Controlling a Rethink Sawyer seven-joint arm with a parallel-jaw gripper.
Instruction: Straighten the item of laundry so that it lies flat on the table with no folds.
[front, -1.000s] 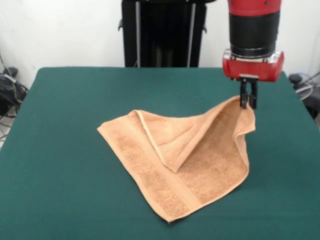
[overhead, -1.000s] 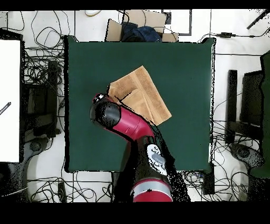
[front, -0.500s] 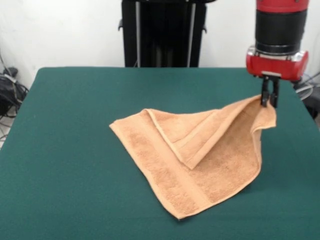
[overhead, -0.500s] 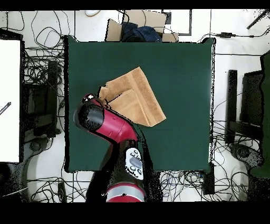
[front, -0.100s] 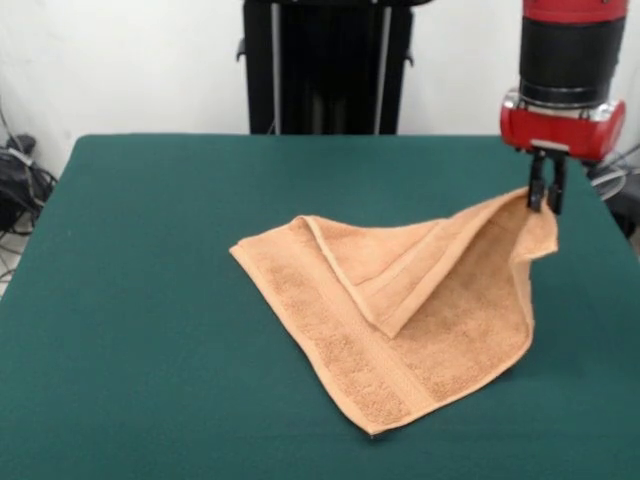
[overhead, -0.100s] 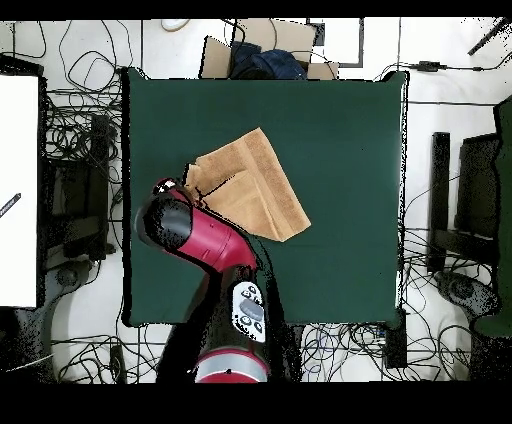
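The item of laundry (front, -0.100s: 400, 320) is a light orange-tan towel lying on the green table (front, -0.100s: 150, 300), with one flap folded over its middle. My gripper (front, -0.100s: 546, 200) is shut on the towel's far right corner and holds that corner lifted off the table. From there the cloth slopes down to the flat part. In the overhead view the towel (overhead, -0.100s: 255, 190) lies left of the table's (overhead, -0.100s: 340, 140) middle, and the red arm covers the gripped corner and the gripper.
The held corner is close to the table's right edge (front, -0.100s: 610, 230) in the front view. Cables (overhead, -0.100s: 85, 130) and a cardboard box (overhead, -0.100s: 265, 50) lie on the floor around the table. A black stand (front, -0.100s: 325, 65) rises behind the far edge.
My gripper has carried the held corner to the right in the front view. The whole towel has been dragged the same way across the table, and the fold has opened slightly.
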